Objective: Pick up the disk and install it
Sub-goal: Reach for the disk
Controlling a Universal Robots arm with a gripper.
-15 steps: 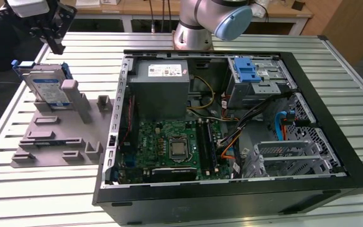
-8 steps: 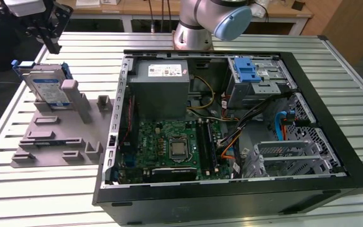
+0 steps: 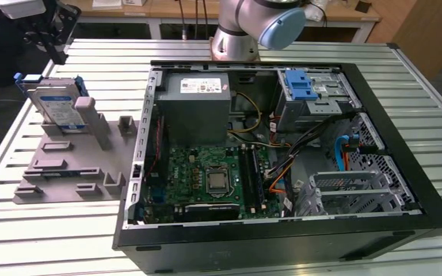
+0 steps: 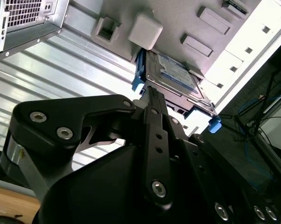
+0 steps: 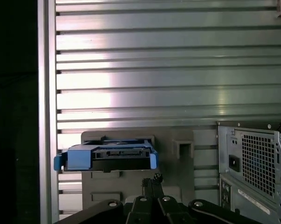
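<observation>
The disk (image 3: pixel 56 106) is a silver drive with a blue-and-white label in a blue carrier frame. It stands on edge in a slot of the grey holder plate (image 3: pixel 60 172), at the exterior view's left. My black gripper (image 3: pixel 54 50) hangs above and slightly behind it, apart from it. In both wrist views the disk (image 4: pixel 175 74) (image 5: pixel 107 156) lies just beyond the gripper (image 4: pixel 152 91) (image 5: pixel 152 179). The fingertips (image 5: pixel 155 178) sit together with nothing between them.
The open computer case (image 3: pixel 405 172) lies on the slatted metal table (image 3: pixel 90 52), to the exterior view's right of the holder. A drive cage with a blue latch (image 3: pixel 301 86) sits at its far corner. The arm's base (image 3: pixel 232 40) stands behind the case.
</observation>
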